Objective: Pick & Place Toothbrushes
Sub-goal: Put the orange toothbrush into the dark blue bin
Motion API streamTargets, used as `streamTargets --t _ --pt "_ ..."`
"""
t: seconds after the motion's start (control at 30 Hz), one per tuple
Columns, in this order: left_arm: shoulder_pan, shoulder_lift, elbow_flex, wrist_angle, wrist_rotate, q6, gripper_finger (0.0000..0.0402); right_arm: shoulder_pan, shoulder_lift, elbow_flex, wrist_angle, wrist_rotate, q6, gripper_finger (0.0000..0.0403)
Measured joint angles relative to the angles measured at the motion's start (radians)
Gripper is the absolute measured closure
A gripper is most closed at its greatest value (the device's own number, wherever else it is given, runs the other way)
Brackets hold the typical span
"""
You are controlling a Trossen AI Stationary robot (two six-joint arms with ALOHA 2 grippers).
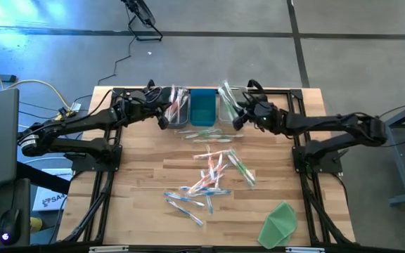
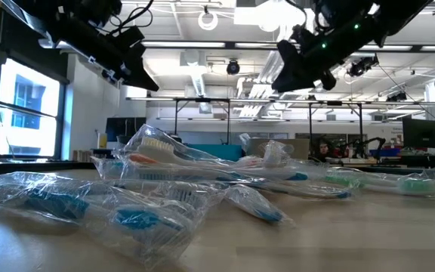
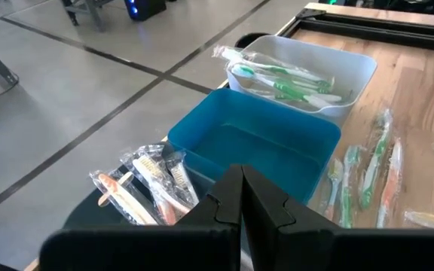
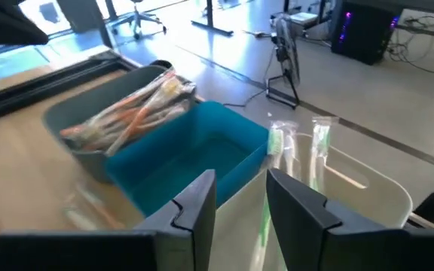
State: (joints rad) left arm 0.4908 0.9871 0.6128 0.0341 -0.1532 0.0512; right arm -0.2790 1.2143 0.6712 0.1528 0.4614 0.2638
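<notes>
Green-handled toothbrushes (image 4: 319,150) in clear wrap stand nearly upright just ahead of our right gripper (image 4: 241,197), whose fingers are parted with nothing visibly pinched between them, directly above the white bin (image 4: 368,192) at the table's back edge. Our left gripper (image 3: 241,197), fingers pressed together and empty, hovers over the grey bin of orange toothbrushes (image 3: 151,192), beside the blue bin (image 3: 266,147). The loose pile of toothbrushes (image 1: 213,176) lies mid-table, toward the front and about equally near both arms.
</notes>
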Motion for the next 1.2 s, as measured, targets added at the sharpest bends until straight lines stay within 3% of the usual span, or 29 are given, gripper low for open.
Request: streamTargets --t 0.83,1.2 --pt "0.0 0.0 0.0 -0.034 0.017 -0.038 0.0402 0.162 -0.044 0.0 -0.15 -0.05 0.004 0.0291" --pt "-0.001 -0.001 -0.001 -0.037 0.11 -0.063 0.0402 0.192 -0.043 0.0 -0.174 -0.034 -0.006 0.03"
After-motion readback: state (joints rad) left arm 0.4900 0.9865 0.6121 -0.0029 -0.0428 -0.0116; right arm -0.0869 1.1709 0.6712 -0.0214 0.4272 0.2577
